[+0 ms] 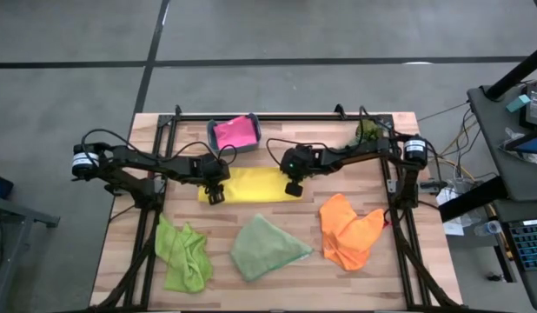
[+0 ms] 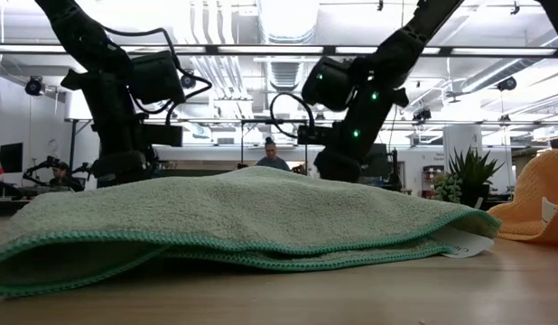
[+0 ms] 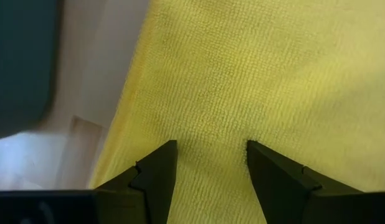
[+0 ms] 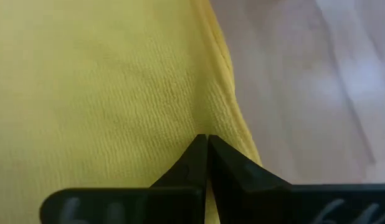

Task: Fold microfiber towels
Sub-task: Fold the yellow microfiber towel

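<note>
On the yellow towel (image 1: pixel 251 184), the left gripper (image 1: pixel 215 195) presses down at one end with jaws spread, while the right gripper (image 1: pixel 295 188) moves at the opposite end, jaws pressed together.

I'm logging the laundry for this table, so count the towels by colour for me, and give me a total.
Pink towel, in the bin: 1
Yellow towel, between the left gripper and the right gripper: 1
Orange towel: 1
Pale green towel: 1
Lime green towel: 1
Total: 5 towels
</note>
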`<action>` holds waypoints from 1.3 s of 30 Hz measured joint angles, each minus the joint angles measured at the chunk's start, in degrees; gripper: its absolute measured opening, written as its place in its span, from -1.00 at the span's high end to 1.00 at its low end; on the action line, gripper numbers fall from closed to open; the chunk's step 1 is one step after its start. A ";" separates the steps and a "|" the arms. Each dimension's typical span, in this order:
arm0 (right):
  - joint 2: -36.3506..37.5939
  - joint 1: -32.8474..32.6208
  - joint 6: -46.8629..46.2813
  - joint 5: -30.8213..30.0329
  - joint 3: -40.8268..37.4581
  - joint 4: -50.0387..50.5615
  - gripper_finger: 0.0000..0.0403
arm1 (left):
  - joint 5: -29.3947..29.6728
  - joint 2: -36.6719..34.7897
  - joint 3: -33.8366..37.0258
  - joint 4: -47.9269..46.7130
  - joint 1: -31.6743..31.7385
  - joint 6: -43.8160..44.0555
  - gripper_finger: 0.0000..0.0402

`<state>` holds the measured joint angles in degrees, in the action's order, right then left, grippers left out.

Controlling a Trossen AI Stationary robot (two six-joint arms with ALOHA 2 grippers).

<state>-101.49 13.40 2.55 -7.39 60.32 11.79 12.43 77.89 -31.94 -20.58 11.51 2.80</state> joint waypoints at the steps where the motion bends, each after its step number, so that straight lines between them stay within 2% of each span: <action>1: -0.01 0.56 0.27 -0.16 -0.05 -0.05 0.96 | 0.33 0.00 0.00 0.41 0.01 -0.01 0.11; 9: -0.02 6.65 4.70 -0.25 -0.17 -0.07 0.96 | 6.92 0.00 -0.05 2.14 0.04 0.08 0.11; 15: 2.11 9.69 4.66 -0.12 -0.02 1.57 0.96 | 12.30 -0.16 -0.26 1.94 0.04 1.34 0.11; 20: 5.12 9.63 -0.79 0.57 0.08 6.21 0.96 | 12.32 -1.25 -0.28 1.51 0.04 1.32 0.11; 25: 7.52 10.91 -11.82 10.00 0.12 11.73 0.93 | 12.02 -3.58 -0.28 -0.43 0.04 1.34 0.11; 29: 8.65 12.35 -17.30 13.45 0.12 15.29 0.79 | 10.01 -5.92 -0.28 -2.96 0.04 1.33 0.11; 35: 8.98 15.04 -19.54 13.71 -0.48 17.63 0.40 | 1.39 -7.25 0.06 -4.28 0.04 1.39 0.11; 39: 8.25 16.46 -20.72 14.15 -1.81 16.89 0.15 | 0.89 -6.77 0.17 -4.34 0.04 1.39 0.11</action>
<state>-93.25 29.86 -18.17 6.76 58.51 28.68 13.32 71.12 -31.78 -24.91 11.55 4.19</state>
